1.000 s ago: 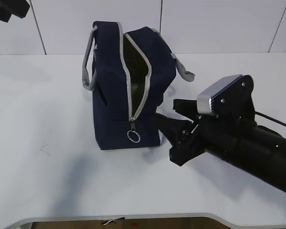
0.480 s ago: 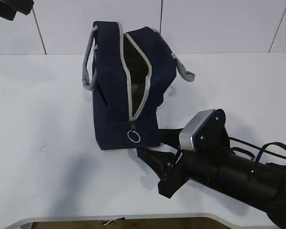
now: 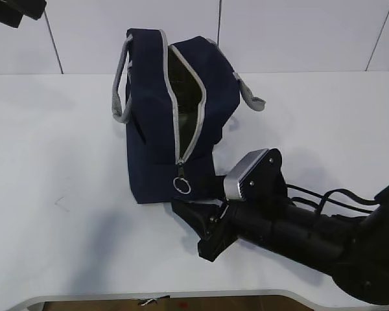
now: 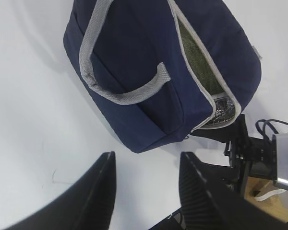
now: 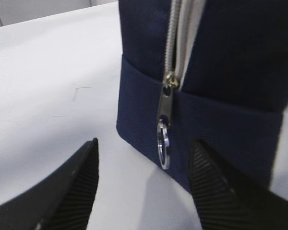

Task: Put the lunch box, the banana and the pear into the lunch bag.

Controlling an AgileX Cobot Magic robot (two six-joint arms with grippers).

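We saw the bag (image 3: 162, 123) unzipped. Our right gripper (image 3: 189, 217), jaws apart, faced its ring pull (image 5: 163, 143). Our left gripper (image 4: 146, 191) hung open above.

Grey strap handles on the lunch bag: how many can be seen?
2. One handle hangs at the left side of the lunch bag; the other handle lies at its right side.

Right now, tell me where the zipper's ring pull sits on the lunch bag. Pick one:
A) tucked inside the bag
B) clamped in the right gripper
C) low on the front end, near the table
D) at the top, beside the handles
C: the ring pull hangs at the bottom of the opened zipper, low on the lunch bag, and the open right gripper faces it without touching it.
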